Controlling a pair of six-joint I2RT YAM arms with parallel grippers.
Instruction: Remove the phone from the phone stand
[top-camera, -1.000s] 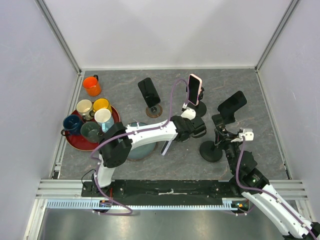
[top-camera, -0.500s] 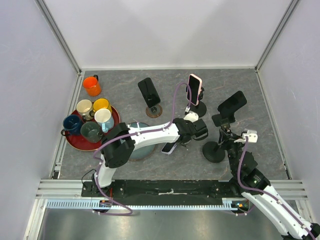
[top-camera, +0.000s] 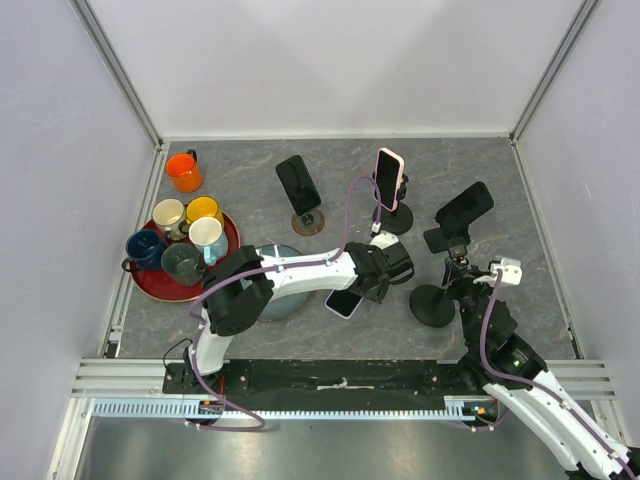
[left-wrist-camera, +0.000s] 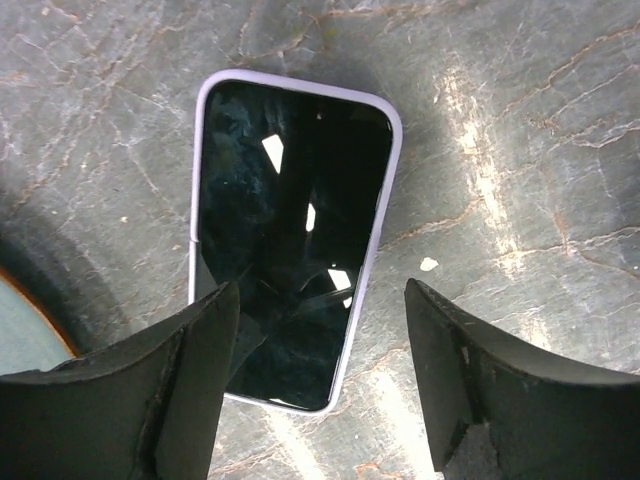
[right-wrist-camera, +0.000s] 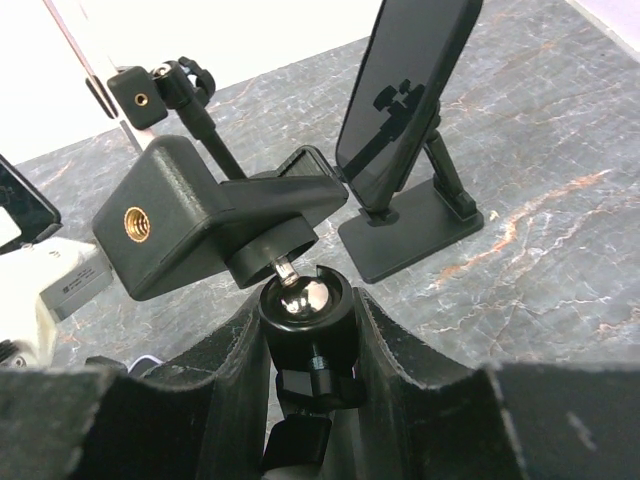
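The phone (left-wrist-camera: 290, 240), black-screened in a lavender case, lies flat and face up on the stone table, also seen from above (top-camera: 345, 301). My left gripper (left-wrist-camera: 320, 385) hovers over its near end, open, with a finger on either side and not touching it; in the top view the left gripper (top-camera: 360, 288) sits just right of the phone. The black phone stand (right-wrist-camera: 215, 215) has an empty clamp head, and my right gripper (right-wrist-camera: 305, 335) is shut on its ball-joint neck. Its round base (top-camera: 430, 306) rests on the table beside the right gripper (top-camera: 450, 288).
Three other phones stand on stands at the back: a black one (top-camera: 298, 184), a pink one (top-camera: 388, 178) and a black one (top-camera: 465, 206). A red tray (top-camera: 160, 285) with several mugs, an orange mug (top-camera: 183, 171) and a blue-grey plate (top-camera: 285, 302) lie to the left.
The left gripper has brought the phone down, laid it flat on the table and opened off it. The right gripper and the stand have shifted slightly right.
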